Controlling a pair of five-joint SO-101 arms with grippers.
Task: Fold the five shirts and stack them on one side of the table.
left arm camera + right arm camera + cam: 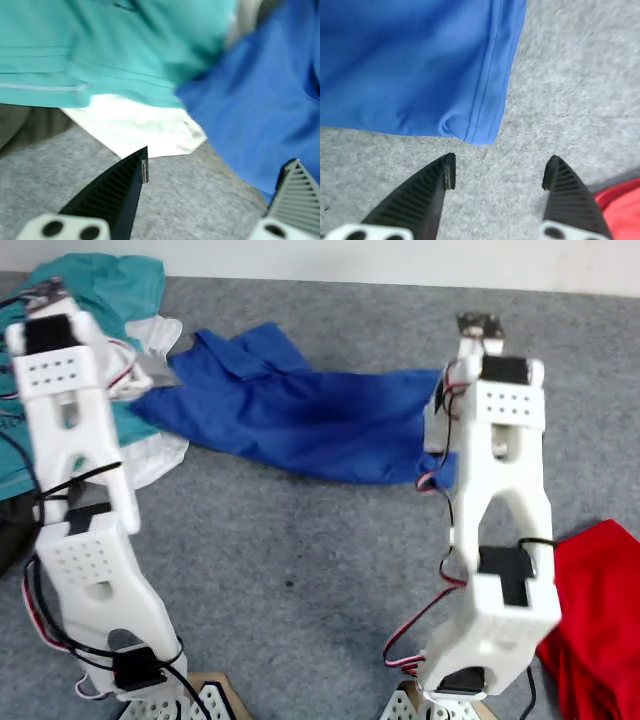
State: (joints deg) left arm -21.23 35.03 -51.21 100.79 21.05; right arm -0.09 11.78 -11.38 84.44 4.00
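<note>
- Tabletop [300, 570]: a grey, felt-like surface. Both arm bases are fixed at its near edge.
- Blue shirt [300, 420]: laid out unfolded and creased across the far middle of the tabletop, between the two arms. One end is pressed against the white shirt, and the other end reaches the right arm [500, 490].
- Teal shirt [115, 285]: bunched and unfolded at the far left corner. It is partly hidden by the left arm [80, 470] and is draped over the white shirt.
- White shirt [160, 455]: unfolded and mostly covered by the teal shirt. Its edge is exposed on the grey surface, and it is touched by the blue shirt.
- Red shirt [600, 610]: crumpled at the right edge of the tabletop, just beside the base of the right arm and well apart from the blue shirt.
- Left pincer [215, 172]: its fingers are spread apart and nothing is held. It is positioned above the tabletop, near the spot where the white shirt's edge and the blue shirt meet.
- Right pincer [501, 167]: its fingers are spread wide and nothing is held. It is positioned over bare tabletop, just beside a hemmed corner of the blue shirt. That corner is slightly curled and is not touched by either finger.
</note>
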